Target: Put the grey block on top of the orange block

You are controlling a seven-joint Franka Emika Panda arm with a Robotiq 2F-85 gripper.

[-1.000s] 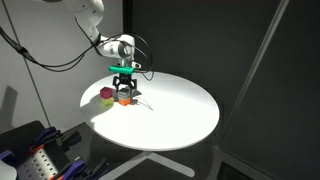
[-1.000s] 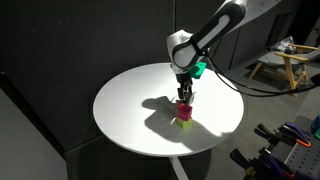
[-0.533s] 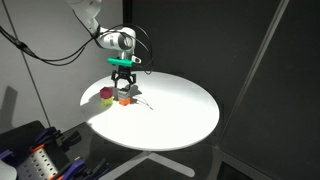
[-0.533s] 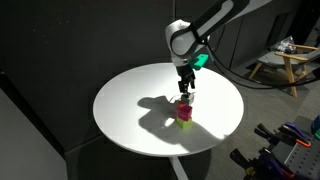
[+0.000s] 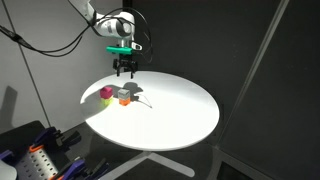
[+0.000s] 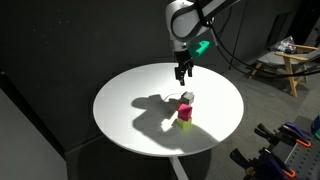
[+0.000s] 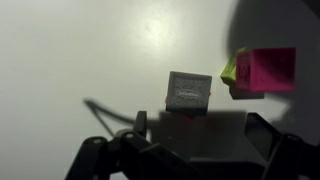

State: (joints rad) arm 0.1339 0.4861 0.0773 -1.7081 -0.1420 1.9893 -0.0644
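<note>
Two stacks — the grey block sits on the orange block; your gripper hangs above, spread wide and empty — lift straight, no nudging.

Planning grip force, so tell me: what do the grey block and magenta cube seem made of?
The grey block looks like painted wood or hard plastic: dull matte faces, straight edges, no glare. The magenta cube is probably the same, with a saturated matte coat. The picture is too blurred to show grain.
</note>
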